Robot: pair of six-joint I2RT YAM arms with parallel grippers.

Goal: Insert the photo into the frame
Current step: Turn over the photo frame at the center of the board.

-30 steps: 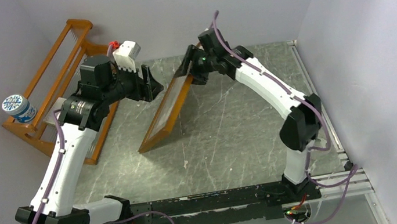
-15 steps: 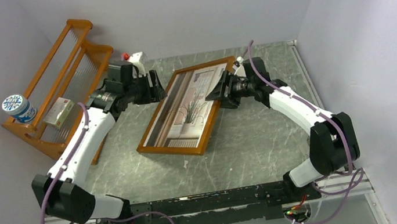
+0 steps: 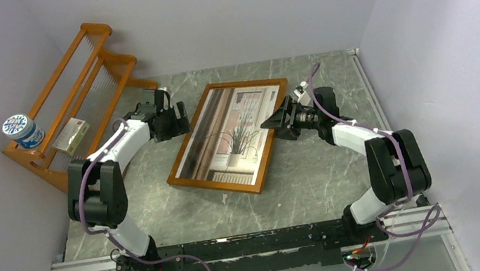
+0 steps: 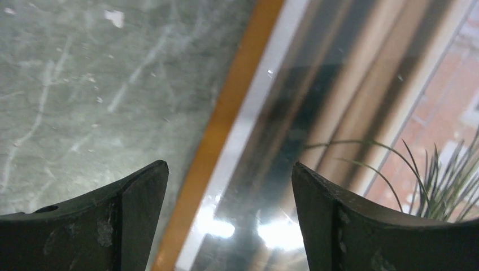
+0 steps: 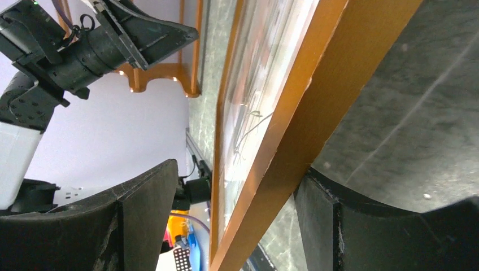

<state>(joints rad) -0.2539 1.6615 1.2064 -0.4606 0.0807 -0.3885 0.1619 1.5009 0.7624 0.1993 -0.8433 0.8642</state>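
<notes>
The orange-brown frame [image 3: 216, 186] is tilted, face up, in the middle of the table with the photo [image 3: 230, 137] of a spiky plant inside it, behind glass. My left gripper [image 3: 178, 119] is open just above the frame's left rail [image 4: 226, 113]; that rail and the photo [image 4: 339, 101] show between its fingers [image 4: 141, 214]. My right gripper [image 3: 274, 122] is open around the frame's right rail [image 5: 316, 84]. One finger [image 5: 339, 226] touches the rail's outer side, and the other finger [image 5: 141, 214] stands clear of the glass.
An orange wooden rack [image 3: 84, 79] leans at the back left, with a blue-and-white tin [image 3: 22, 130] and a small box [image 3: 72, 136] on it. Walls close in the table at the back, left and right. A metal rail [image 3: 379, 109] runs along the right edge.
The frame, held up on edge a second ago, has come most of the way down, its right side still raised, with the photo facing up. Both arms dropped low beside it, and both grippers opened wider.
</notes>
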